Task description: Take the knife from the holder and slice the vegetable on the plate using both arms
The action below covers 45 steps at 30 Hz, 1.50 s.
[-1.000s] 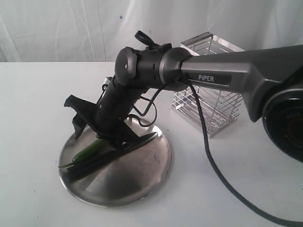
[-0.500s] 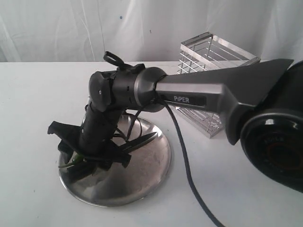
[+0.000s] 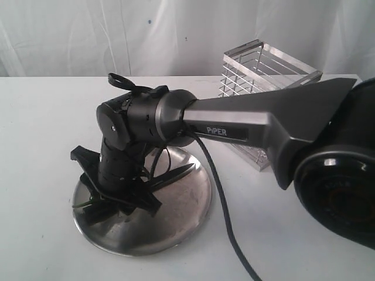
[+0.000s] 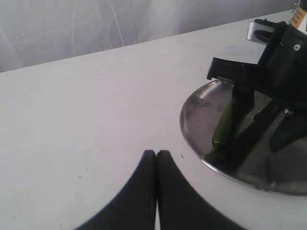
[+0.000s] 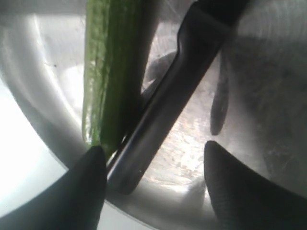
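Observation:
The steel plate (image 3: 176,216) holds the dark knife (image 3: 176,174) and the green vegetable (image 4: 222,129), lying side by side. My right gripper (image 3: 117,196) is down on the plate's left side, open. In the right wrist view its fingertips (image 5: 153,167) straddle the end of the knife handle (image 5: 163,110). One finger (image 5: 88,184) sits just past the end of the vegetable (image 5: 103,76). The arm hides most of the vegetable in the exterior view. My left gripper (image 4: 157,153) is shut and empty over bare table beside the plate rim (image 4: 192,124). The wire holder (image 3: 263,76) stands behind.
The white table (image 3: 41,134) spreads to the left and front of the plate. A black cable (image 3: 225,222) hangs from the right arm across the plate's right edge. A white curtain (image 3: 88,35) closes the back.
The right arm swung left and lowered. Its gripper came down from above the plate's middle onto the knife handle end and vegetable. The left gripper stays shut.

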### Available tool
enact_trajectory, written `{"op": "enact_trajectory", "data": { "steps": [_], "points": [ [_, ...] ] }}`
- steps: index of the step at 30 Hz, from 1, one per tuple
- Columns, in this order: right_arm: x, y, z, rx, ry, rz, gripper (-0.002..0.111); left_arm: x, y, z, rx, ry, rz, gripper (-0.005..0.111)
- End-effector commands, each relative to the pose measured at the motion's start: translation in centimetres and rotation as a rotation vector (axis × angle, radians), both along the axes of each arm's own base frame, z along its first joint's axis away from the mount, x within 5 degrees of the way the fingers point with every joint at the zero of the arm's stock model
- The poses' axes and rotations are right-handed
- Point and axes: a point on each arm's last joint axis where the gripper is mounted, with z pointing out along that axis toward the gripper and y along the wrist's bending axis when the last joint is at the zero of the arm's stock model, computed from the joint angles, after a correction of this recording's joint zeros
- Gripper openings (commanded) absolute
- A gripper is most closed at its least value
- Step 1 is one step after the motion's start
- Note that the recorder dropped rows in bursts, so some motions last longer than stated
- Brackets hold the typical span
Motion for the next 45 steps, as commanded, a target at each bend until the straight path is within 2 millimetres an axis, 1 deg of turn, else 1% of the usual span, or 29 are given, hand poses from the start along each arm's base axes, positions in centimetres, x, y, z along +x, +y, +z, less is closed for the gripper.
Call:
{"op": "enact_trajectory", "data": {
  "steps": [1,10,17,24,30,35,38,40,42,45],
  "points": [
    [0.4,-0.1,-0.2,-0.023,-0.036,-0.032,0.055,0.0,0.0,-0.1,-0.008,0.001,-0.005,0.0],
    [0.0,0.0,-2.1,-0.061,0.026,-0.038,0.055,0.0,0.0,-0.1,-0.008,0.001,-0.005,0.0],
    [0.0,0.1,-3.3,-0.077,0.042,-0.044,0.055,0.0,0.0,-0.1,-0.008,0.001,-0.005,0.0],
    [0.5,0.6,-3.5,-0.025,-0.002,-0.086,0.055,0.0,0.0,-0.1,-0.008,0.001,-0.005,0.0],
    [0.3,0.3,-3.8,-0.059,0.022,-0.087,0.038,0.0,0.0,-0.1,-0.008,0.001,-0.005,0.0],
    [0.1,0.5,-3.7,-0.044,0.039,-0.061,0.025,0.0,0.0,-0.1,-0.008,0.001,-0.005,0.0],
    [-0.1,0.6,-3.5,-0.032,0.044,-0.015,0.013,0.0,0.0,-0.1,-0.008,0.001,-0.005,0.0],
    [-0.3,0.5,-3.0,-0.041,0.038,0.015,0.005,0.0,0.0,-0.1,-0.008,0.001,-0.005,0.0],
    [-0.4,0.2,-2.4,-0.065,0.033,0.03,0.0,0.0,0.0,-0.1,-0.008,0.001,-0.005,0.0],
    [-0.3,-0.5,-0.9,-0.115,-0.002,0.049,0.0,0.0,0.0,-0.1,-0.008,0.001,-0.005,0.0]
  ]
}}
